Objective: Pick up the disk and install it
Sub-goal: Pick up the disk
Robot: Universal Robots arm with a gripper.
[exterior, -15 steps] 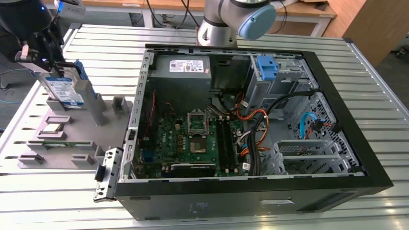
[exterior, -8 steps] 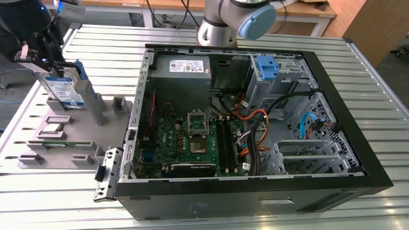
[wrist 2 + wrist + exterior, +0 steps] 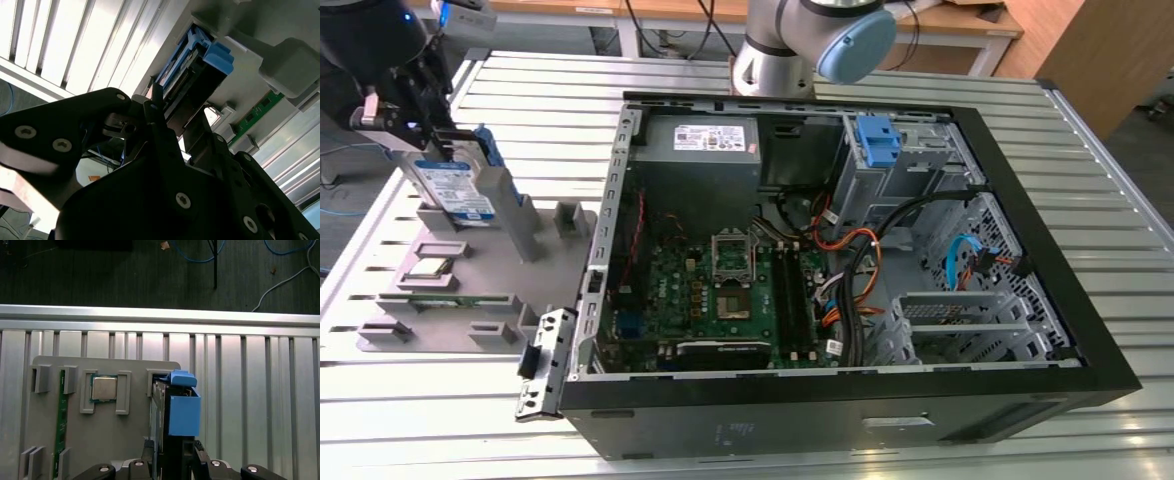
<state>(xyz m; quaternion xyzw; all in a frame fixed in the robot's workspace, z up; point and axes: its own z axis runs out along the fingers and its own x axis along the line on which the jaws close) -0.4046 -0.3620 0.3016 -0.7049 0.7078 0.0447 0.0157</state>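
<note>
Black robot claw [image 3: 438, 152] clenched on flat silver disk with blue plastic bracket [image 3: 456, 192], upright at a slot of grey slotted holder plate [image 3: 494, 275] | plate also carries square silver processor chip [image 3: 104, 388] and green memory strip [image 3: 61, 415] | open black computer case [image 3: 1067, 260] holds green motherboard [image 3: 720, 290] and grey power supply box [image 3: 700, 140]

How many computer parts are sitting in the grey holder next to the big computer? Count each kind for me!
disk: 1
square processor chip: 1
green memory stick: 1
Total: 3 parts in the grey holder
</note>
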